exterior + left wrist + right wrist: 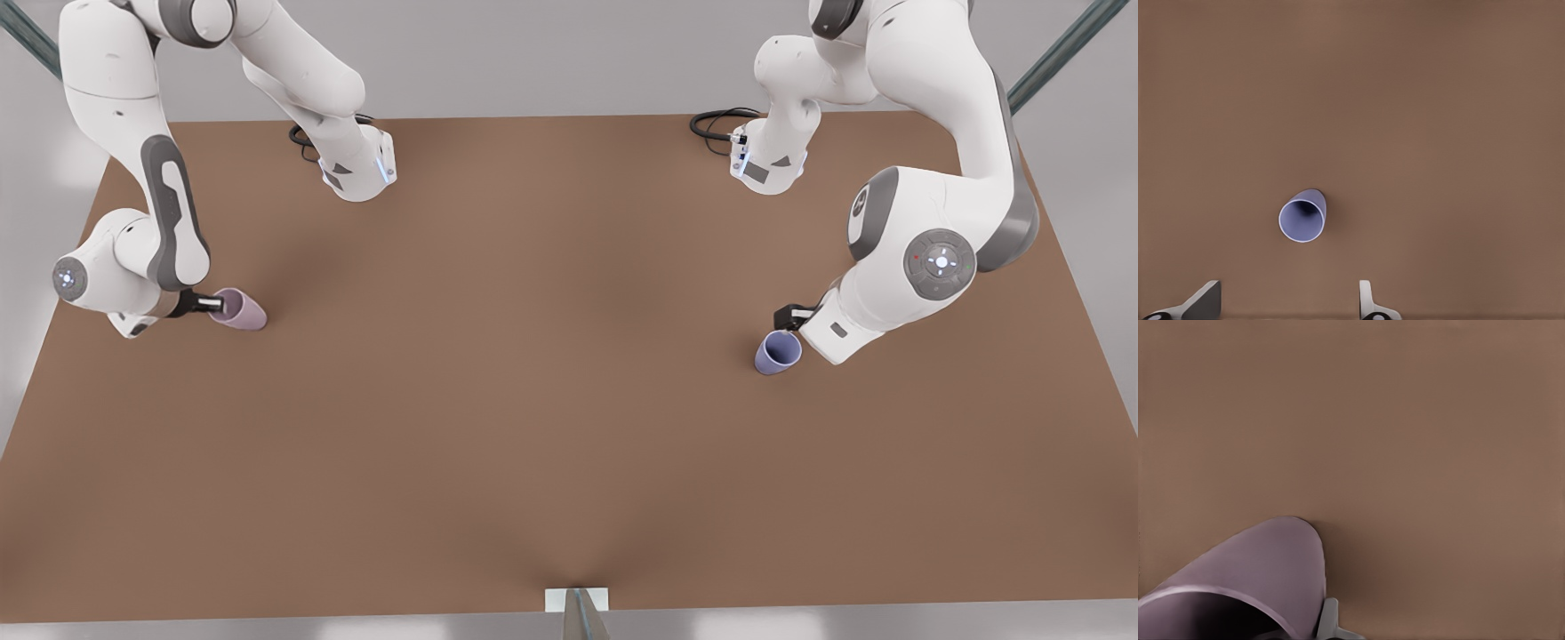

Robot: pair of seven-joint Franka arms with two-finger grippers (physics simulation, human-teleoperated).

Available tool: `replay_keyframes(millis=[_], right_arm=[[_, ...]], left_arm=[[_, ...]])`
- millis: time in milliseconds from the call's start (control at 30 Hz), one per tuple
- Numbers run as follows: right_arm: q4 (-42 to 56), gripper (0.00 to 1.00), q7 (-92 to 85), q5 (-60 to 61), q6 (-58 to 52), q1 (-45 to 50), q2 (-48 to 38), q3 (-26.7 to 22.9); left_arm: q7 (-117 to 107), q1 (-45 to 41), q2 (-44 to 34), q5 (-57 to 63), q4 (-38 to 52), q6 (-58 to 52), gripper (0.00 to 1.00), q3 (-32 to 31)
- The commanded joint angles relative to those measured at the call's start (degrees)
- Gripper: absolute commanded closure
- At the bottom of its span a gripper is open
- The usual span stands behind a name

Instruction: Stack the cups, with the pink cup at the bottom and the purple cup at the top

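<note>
Cups, two, plain and handleless, tapered, set well apart on a brown worktop [569, 400].

Item one: the pink cup [242, 309], at the front view's left edge of the worktop. The right gripper [203, 304] is at its mouth. In the right wrist view the pink cup [1251, 577] sits right up against the camera, and one finger [1328, 621] lies flat against the outside of its wall near the rim. We take the jaws to be closed on that wall, one finger outside and the other inside (the inner one is hidden from us). We cannot tell whether the base is on the worktop or just off it.

Item two: the purple cup [778, 353], toward the front view's right, standing mouth up and untouched. The left gripper [794, 316] hangs above and just beside it. In the left wrist view the jaws are spread wide and hold nothing, and the purple cup [1302, 215] stands ahead of the gap between them.

Handling notes: we judge both cups light, rigid and smooth, so they should tip easily if nudged and may slip in a loose pinch. The rim wall is the sensible hold, with one finger in and one out. That leaves the purple cup's tapered base free to drop into the pink cup's mouth.

Status: stacking not yet begun.
</note>
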Motion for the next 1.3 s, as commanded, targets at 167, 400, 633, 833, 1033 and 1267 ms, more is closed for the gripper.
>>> replay_keyframes(millis=[167, 400, 633, 833, 1033, 1267], right_arm=[[8.7, 0.79, 7.6, -0.2, -1.9, 15.1, -0.9, -2.1], [15.9, 0.79, 27.0, 5.7, -2.6, 37.6, 1.3, -2.8], [49.6, 0.79, 57.5, 5.2, -19.4, 51.4, 21.3, 4.2], [87.3, 0.79, 72.0, 6.1, -26.6, 62.6, 47.5, 3.8], [99.3, 0.79, 77.1, 10.1, -12.8, 66.6, 57.7, 4.0], [98.4, 0.79, 78.1, 10.0, -5.0, 68.1, 61.2, 3.8]], left_arm=[[0.4, 0.0, 0.0, 0.1, 0.0, 0.0, 0.0, 0.0], [0.3, 0.0, -0.2, -0.1, -0.2, -0.1, 0.0, 0.0], [0.4, 0.6, -5.1, -1.0, -14.7, 22.7, 0.0, -0.1], [5.1, 2.6, -7.2, -0.9, -18.5, 22.5, 0.0, 0.1], [6.5, 3.1, -6.8, -0.4, -17.2, 21.0, 0.0, 0.4], [16.7, 6.2, 2.0, -0.4, -18.5, 23.5, 0.0, 1.4]])
